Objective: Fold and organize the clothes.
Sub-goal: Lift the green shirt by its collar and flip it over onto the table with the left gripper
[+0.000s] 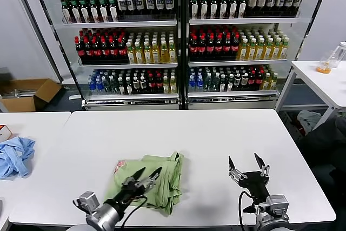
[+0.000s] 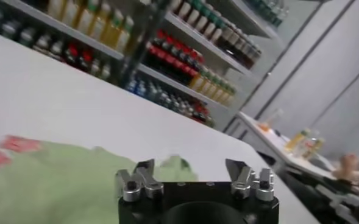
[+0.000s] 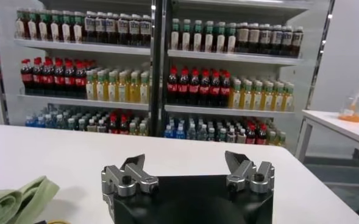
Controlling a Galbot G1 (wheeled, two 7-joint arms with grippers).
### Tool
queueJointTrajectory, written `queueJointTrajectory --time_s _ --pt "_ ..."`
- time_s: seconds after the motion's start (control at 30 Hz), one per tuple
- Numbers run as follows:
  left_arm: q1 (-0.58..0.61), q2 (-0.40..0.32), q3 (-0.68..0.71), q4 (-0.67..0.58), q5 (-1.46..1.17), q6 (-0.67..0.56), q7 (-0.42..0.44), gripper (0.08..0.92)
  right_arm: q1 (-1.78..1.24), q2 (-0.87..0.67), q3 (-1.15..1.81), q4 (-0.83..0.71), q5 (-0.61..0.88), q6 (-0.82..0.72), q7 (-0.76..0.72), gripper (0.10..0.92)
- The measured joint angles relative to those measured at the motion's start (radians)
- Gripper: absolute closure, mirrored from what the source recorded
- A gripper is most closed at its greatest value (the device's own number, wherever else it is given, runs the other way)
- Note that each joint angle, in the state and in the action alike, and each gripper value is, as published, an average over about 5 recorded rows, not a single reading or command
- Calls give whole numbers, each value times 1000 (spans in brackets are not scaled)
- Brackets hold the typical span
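T-shirt: the light green T-shirt (image 1: 154, 181) lies folded in a bundle on the white desk (image 1: 216, 133), toward 6 o'clock of the desk top; a patch of red-and-white print shows at its 9 o'clock edge.
Left gripper: the left gripper (image 1: 147, 176) is well above the shirt's near part, jaws apart, nothing between them.
Right gripper: the right gripper (image 1: 248, 162) is above bare desk at 3 o'clock of the shirt, well apart from it, jaws wide apart and empty.
Side desk: a light blue garment (image 1: 15, 156) lies crumpled at 9 o'clock.
Background: shelves of bottles (image 1: 178, 41) at 12 o'clock.

T-shirt (image 1: 154, 181) on table (image 1: 216, 139), L gripper (image 1: 147, 177) over it.
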Motion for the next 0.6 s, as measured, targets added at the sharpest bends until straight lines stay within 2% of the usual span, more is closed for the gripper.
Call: queueJointTrajectory --time_s 0.13,0.6 --pt "7 8 -36 27 55 -30 -32 181 -4 1 0 2 -3 1 0 203" --pt "-11 -9 -49 158 181 -49 -89 177 -30 3 20 24 -8 5 -2 203"
